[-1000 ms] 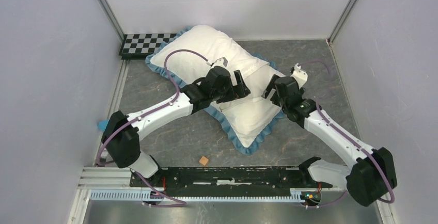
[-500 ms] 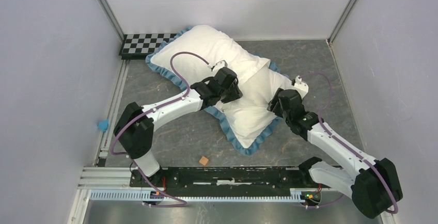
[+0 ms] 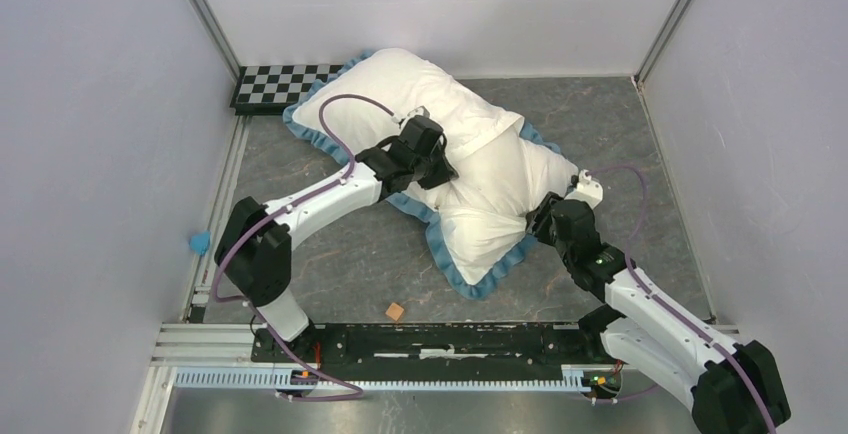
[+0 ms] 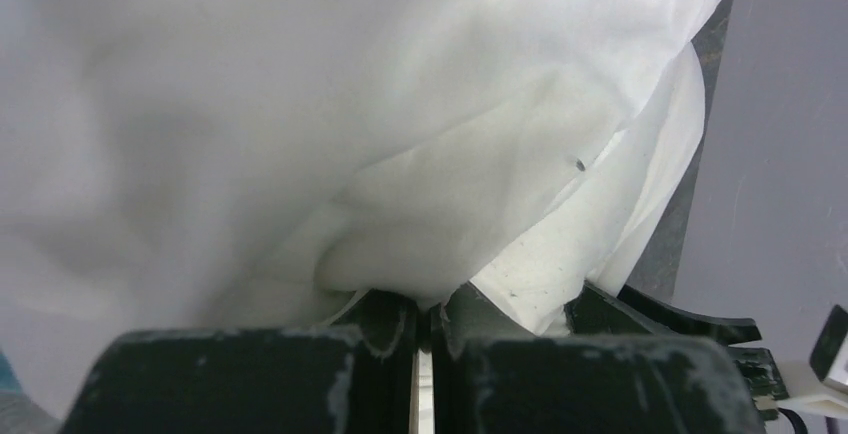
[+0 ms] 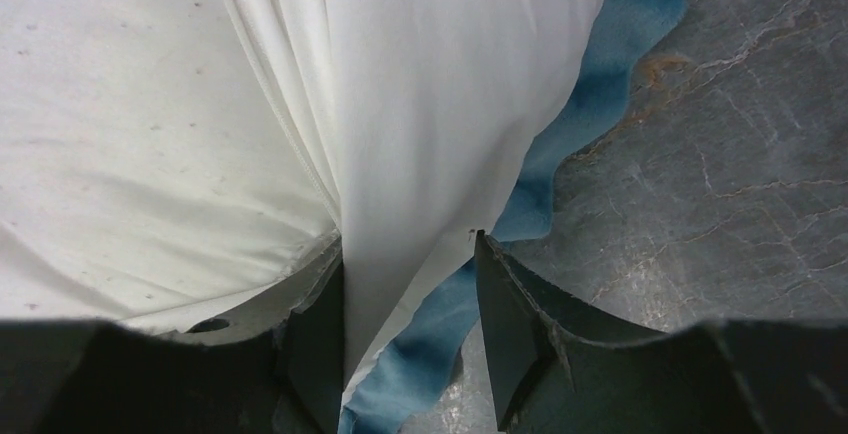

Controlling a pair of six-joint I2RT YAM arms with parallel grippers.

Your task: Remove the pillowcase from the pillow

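Note:
The pillowcase (image 3: pixel 478 239), white with a blue ruffled edge, lies slantwise on the grey table with the pillow inside. My left gripper (image 3: pixel 440 166) sits at the cover's middle opening. In the left wrist view it (image 4: pixel 425 304) is shut on a nub of a plump white bulge (image 4: pixel 450 224) that looks like the pillow, under a cover flap (image 4: pixel 250 84). My right gripper (image 3: pixel 540 216) is at the cover's right edge. Its jaws (image 5: pixel 408 249) stand apart around the pillowcase (image 5: pixel 430 104) and blue trim (image 5: pixel 440 344), with a gap at the right finger. Speckled pillow (image 5: pixel 150 154) shows beside it.
A black-and-white checkerboard (image 3: pixel 280 84) lies at the back left corner. A small orange-brown cube (image 3: pixel 396 310) sits near the front rail (image 3: pixel 420 339). A blue scrap (image 3: pixel 199 243) is by the left wall. White walls close in the table on three sides.
My left gripper closed and moved slightly lower. The right arm pulled back toward the near right, its jaws narrowing around the cover's edge. The pillow's near half bunched up.

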